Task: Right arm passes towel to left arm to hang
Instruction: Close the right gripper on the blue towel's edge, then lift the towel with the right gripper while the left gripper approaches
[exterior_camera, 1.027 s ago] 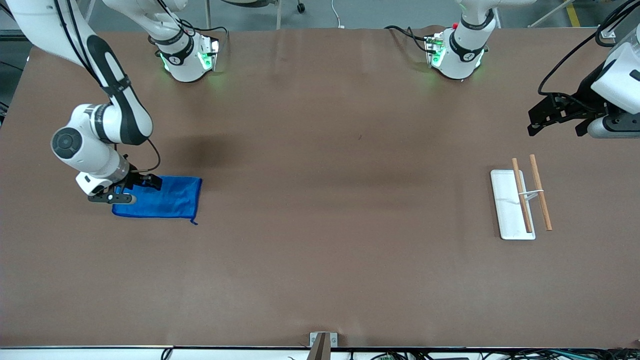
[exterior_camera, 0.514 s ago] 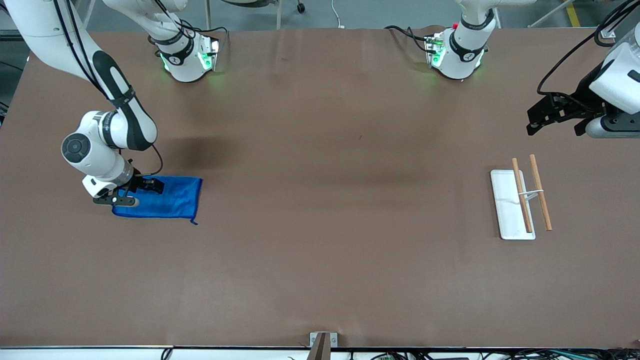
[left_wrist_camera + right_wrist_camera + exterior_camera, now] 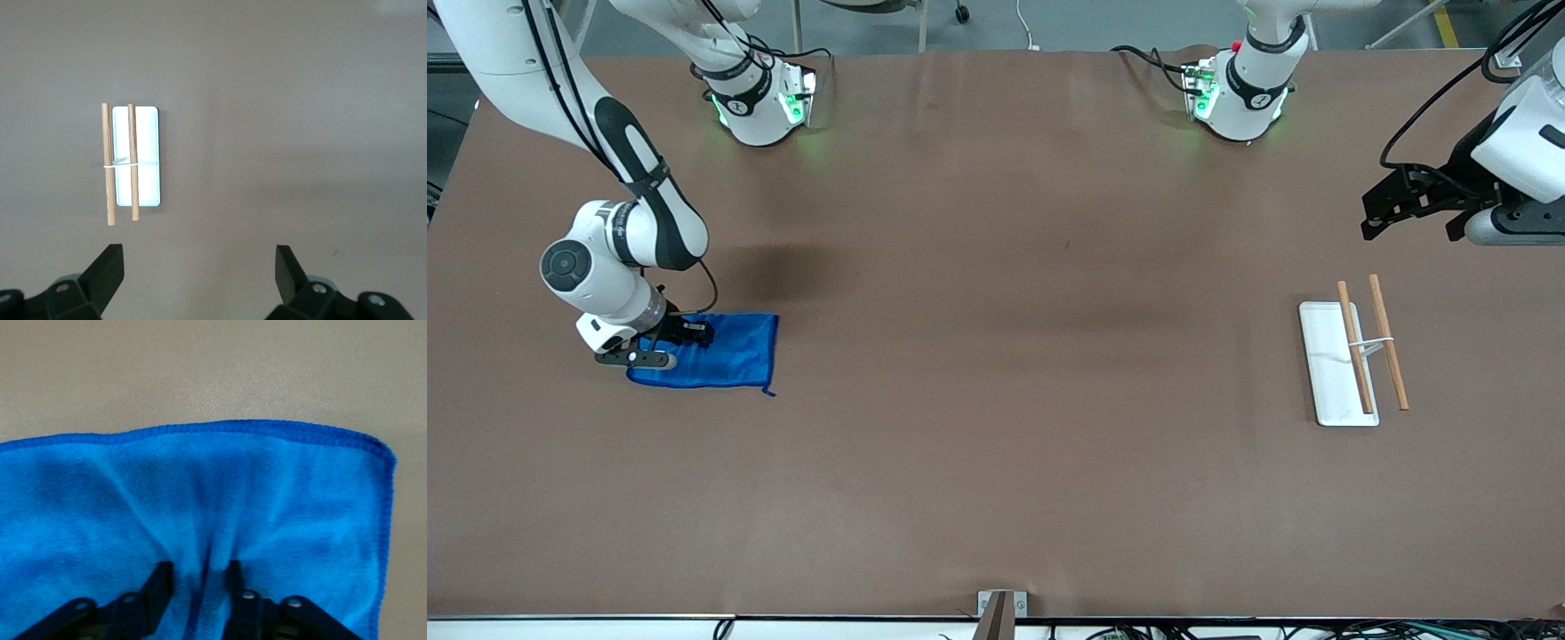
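Towel lies flat on table toward right arm's end, bright blue w/ darker stitched edge; small corner tail at the corner nearer front cam, pointing toward table middle; R gripper sits down on the towel at its end toward the right arm's side of table, arm body covering that end in front view; right wrist view: R gripper fingers about half open, still closing, a raised fold of towel gathering between them; cloth creases fan out from the fold toward the stitched edge; rest of towel spread on table, not lifted; L gripper up in air over left arm's end of table, waiting; left wrist view: L gripper wide open, nothing held; below it bare table and a white rectangular tray w/ two wooden sticks lying lengthwise, joined by a thin white band; one stick on tray, other just beside tray edge; front view: tray well apart from towel, near same depth on table.
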Motion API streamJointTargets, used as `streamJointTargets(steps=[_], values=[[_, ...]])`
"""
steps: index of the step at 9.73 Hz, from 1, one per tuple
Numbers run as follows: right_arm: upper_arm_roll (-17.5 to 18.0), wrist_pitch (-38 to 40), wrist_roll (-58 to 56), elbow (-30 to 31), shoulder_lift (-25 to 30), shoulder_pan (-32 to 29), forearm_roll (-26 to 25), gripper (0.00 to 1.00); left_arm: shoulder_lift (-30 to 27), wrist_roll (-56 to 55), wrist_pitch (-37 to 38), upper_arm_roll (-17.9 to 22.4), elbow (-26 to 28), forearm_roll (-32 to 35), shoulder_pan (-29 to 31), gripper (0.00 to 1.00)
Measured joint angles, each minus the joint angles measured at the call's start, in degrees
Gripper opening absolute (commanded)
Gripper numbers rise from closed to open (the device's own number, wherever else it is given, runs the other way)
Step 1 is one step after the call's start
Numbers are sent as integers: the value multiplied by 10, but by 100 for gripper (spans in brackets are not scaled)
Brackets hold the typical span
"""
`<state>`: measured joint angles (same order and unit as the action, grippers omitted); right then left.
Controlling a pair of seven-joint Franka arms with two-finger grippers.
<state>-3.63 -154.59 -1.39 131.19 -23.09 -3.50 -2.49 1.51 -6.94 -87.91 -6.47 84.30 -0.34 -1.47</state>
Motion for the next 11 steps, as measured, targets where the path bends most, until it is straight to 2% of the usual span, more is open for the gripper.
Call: streamJointTargets(steps=[4,6,8,9,11], values=[[0,17,0,-4,3,1,0,0,0,0,0,0,0,0,0,99],[3,151,0,-48,26,9,0,0,0,1,0,0,0,0,0,99],[13,306,11,-114,80,35,0,0,0,4,0,-2,0,0,0,99],[27,382,28,-146,103,46,0,0,0,5,0,-3,0,0,-1,99],[87,486,77,-214,117,55,1,0,1,10,0,-14,0,-7,-5,99]])
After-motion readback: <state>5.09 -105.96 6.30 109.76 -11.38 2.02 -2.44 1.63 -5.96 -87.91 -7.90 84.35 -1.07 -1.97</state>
